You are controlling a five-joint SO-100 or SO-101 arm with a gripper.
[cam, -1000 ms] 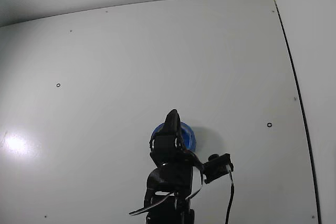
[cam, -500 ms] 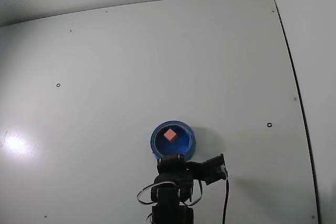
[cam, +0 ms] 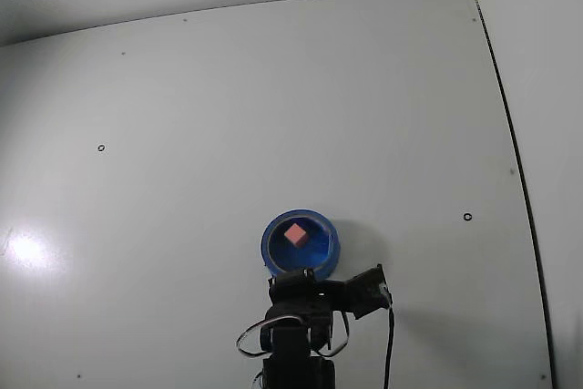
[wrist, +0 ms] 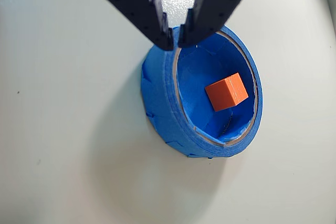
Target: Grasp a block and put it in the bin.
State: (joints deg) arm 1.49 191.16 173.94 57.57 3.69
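The block (wrist: 226,92) is a small orange-red cube lying inside the bin (wrist: 157,103), a round blue container with a thick rim. In the fixed view the block (cam: 296,234) looks pink and sits in the bin (cam: 270,250) just beyond the arm. My gripper (wrist: 177,39) hangs above the bin's near rim. Its two black fingers meet at the tips and hold nothing. In the fixed view the gripper (cam: 297,277) is at the bin's near edge.
The table (cam: 273,116) is plain white with a few small dark screw holes. A wall edge (cam: 510,134) runs along the right side in the fixed view. The arm's cables (cam: 390,334) hang at the bottom.
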